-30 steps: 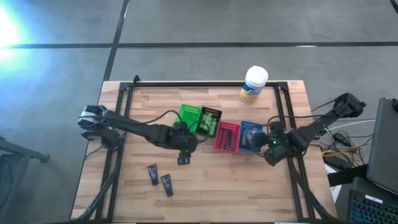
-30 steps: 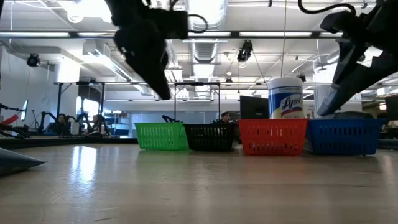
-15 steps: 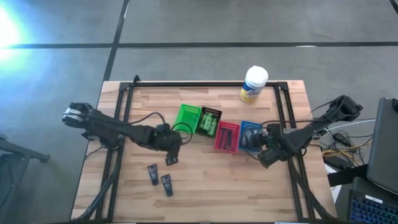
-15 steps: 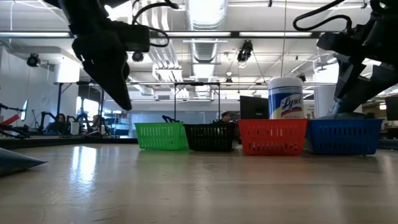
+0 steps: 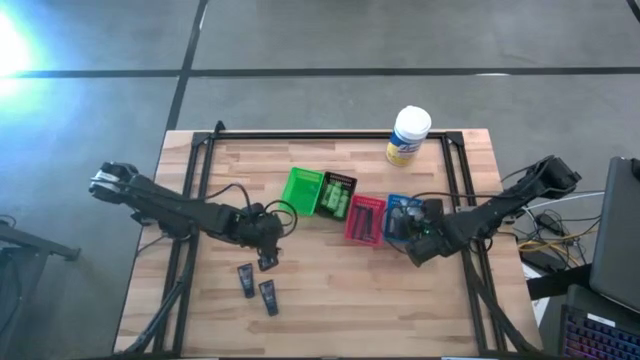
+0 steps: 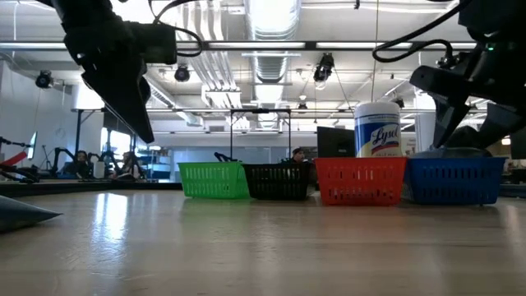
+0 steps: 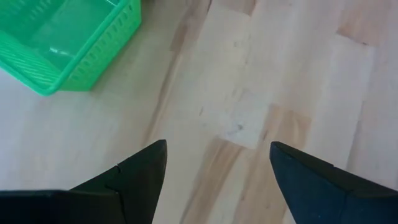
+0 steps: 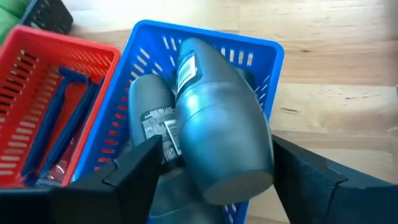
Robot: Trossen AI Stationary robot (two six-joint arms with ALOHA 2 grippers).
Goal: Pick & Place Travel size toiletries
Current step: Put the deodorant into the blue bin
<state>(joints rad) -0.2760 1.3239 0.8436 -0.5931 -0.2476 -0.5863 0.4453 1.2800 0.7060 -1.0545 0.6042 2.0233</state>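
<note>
Two small dark grey tubes (image 5: 245,279) (image 5: 268,296) lie flat on the wood near the front left. My left gripper (image 5: 265,260) hangs open and empty just beyond them, over bare wood (image 7: 217,146). My right gripper (image 5: 412,242) is open over the blue bin (image 5: 400,215). In the right wrist view a grey oblong tube (image 8: 217,137) lies on other grey tubes in the blue bin (image 8: 143,43), between my right gripper's spread fingers (image 8: 214,146). Green packets (image 5: 338,205) lie in the black bin. My right gripper stands open from above with one finger on each side of the top grey tube (image 8: 249,155). I cannot tell whether either finger touches the tube. The tube rests on the tubes below it in the blue bin.
The green bin (image 5: 303,188), black bin (image 5: 338,192), red bin (image 5: 365,220) and blue bin stand in a slanting row at mid-table. Blue sticks (image 8: 59,118) lie in the red bin. The big white tub (image 5: 408,135) stands at the far edge. A black frame runs along the table's edges.
My left gripper has gone from beside the green and black bins toward the table's left and near edges, ending close to the two dark tubes. My right gripper has shifted a little toward the table's left, staying over the blue bin.
</note>
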